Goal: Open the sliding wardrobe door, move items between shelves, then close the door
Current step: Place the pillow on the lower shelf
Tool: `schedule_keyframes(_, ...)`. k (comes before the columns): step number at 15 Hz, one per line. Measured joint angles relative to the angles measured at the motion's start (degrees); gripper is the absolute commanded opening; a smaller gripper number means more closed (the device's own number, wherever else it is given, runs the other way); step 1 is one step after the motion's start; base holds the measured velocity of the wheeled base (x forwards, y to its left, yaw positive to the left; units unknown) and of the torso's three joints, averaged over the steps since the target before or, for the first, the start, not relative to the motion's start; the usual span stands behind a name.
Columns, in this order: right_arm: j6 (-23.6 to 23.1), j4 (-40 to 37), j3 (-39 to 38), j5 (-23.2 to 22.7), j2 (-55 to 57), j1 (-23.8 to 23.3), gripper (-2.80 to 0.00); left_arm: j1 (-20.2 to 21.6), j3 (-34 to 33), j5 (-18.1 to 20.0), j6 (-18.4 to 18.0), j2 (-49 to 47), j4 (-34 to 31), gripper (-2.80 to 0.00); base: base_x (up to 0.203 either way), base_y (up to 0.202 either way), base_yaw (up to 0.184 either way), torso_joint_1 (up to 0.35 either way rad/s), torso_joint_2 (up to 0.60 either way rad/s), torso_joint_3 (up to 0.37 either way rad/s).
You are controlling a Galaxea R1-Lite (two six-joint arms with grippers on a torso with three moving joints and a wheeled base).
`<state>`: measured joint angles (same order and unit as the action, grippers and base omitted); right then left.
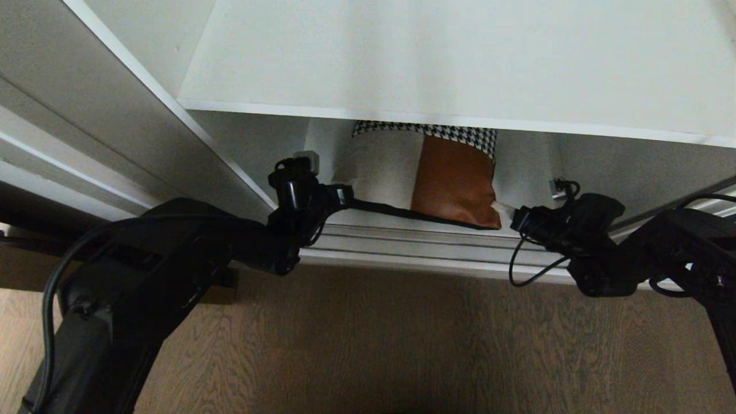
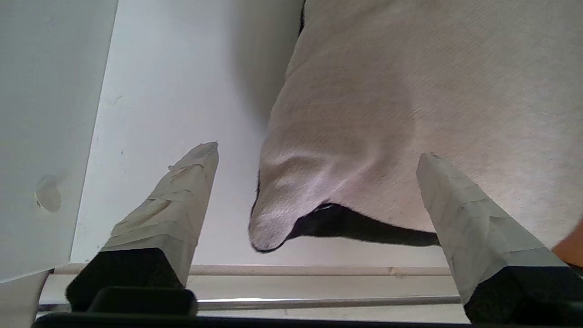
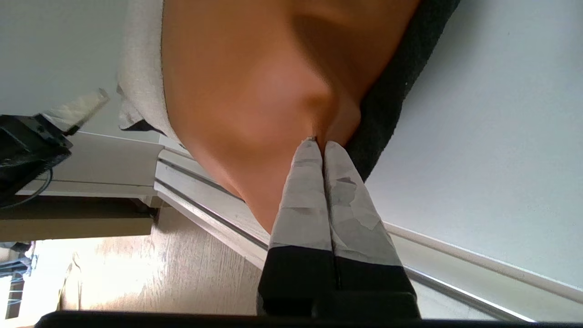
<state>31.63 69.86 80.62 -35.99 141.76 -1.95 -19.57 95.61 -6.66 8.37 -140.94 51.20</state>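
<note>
From the head camera, the cushion [image 1: 428, 175] lies on the lowest shelf [image 1: 535, 172], its leather corner toward the door track, with bare board on both sides. In the left wrist view, the left gripper [image 2: 319, 150] gapes around its beige corner. In the right wrist view, the right gripper [image 3: 322, 146] pinches the leather corner.
</note>
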Motion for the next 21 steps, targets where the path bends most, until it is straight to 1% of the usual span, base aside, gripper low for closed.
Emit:
schedule_keyframes(1,0.02,-0.02,-0.11,0.0,-0.04,0.0,-2.8,-0.02,0.01,-0.03,0.0,0.2,-0.04,-2.8,0.0,0.0,0.0,0.0,0.0,0.0)
schedule_keyframes(6,0.17,-0.52,-0.09,-0.06,-0.15,0.0,-2.8,0.06,0.61,0.14,0.0,0.9,-0.49,-2.8,0.0,0.0,0.0,0.0,0.0,0.0)
schedule_keyframes(7,0.28,-0.87,-0.09,-0.01,-0.26,0.0,0.0,0.06,0.63,0.19,0.0,0.9,-0.54,-2.8,0.0,0.0,0.0,0.0,0.0,0.0)
schedule_keyframes(10,-0.15,-0.35,-0.09,0.1,-0.17,0.0,0.0,0.06,0.63,0.65,0.13,0.92,-0.97,-2.8,0.0,0.0,0.0,0.0,0.0,0.0)
schedule_keyframes(14,-0.23,6.33,-0.76,0.07,0.46,-0.06,0.0,0.06,0.63,0.74,0.16,0.68,-0.95,-2.8,0.0,0.0,0.0,0.0,0.0,0.0)
schedule_keyframes(17,-0.27,9.13,-4.11,0.04,-0.62,-0.26,0.0,0.06,0.63,0.77,0.16,0.26,-1.28,-2.8,0.0,0.0,0.0,0.0,0.0,0.0)
schedule_keyframes(21,-0.44,16.57,-10.83,-0.75,-3.77,-0.41,0.0,0.06,0.61,0.74,0.31,0.25,-1.24,-2.8,0.0,0.0,0.0,0.0,0.0,0.0)
